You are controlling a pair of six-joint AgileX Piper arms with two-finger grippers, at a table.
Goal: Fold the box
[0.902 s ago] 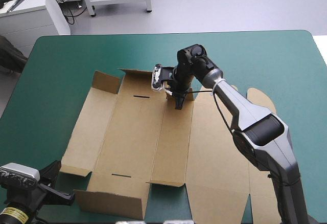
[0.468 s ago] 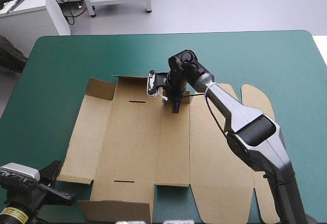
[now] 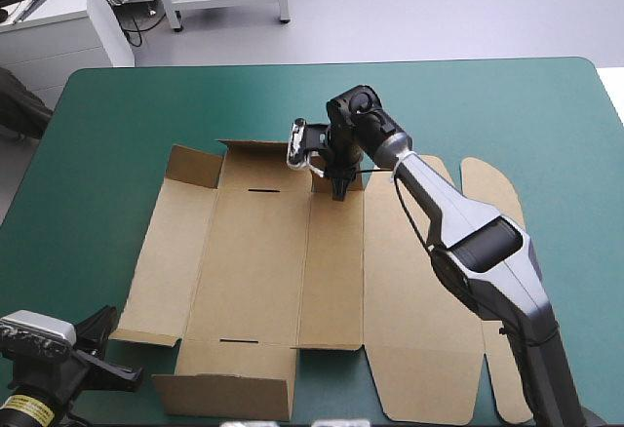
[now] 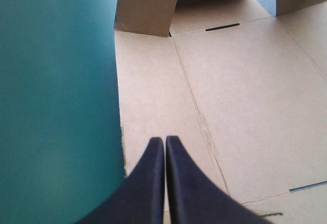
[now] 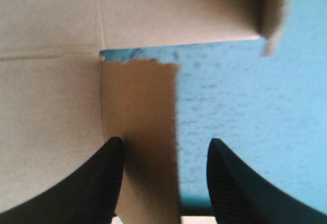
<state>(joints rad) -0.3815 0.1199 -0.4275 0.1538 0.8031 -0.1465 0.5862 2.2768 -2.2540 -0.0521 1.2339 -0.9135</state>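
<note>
One box [image 3: 253,252], one table [image 3: 146,105], two pairs of jaws

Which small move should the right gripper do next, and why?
Probably shut the right gripper on the small flap at the far edge of the box: its fingers stand open with that flap between them, so nothing is held yet.

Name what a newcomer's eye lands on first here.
The brown box lies spread almost flat on the teal-green table, a few end flaps raised. The right gripper stands at its far edge, fingers open astride a small flap; the left gripper is shut by its near left corner.
</note>
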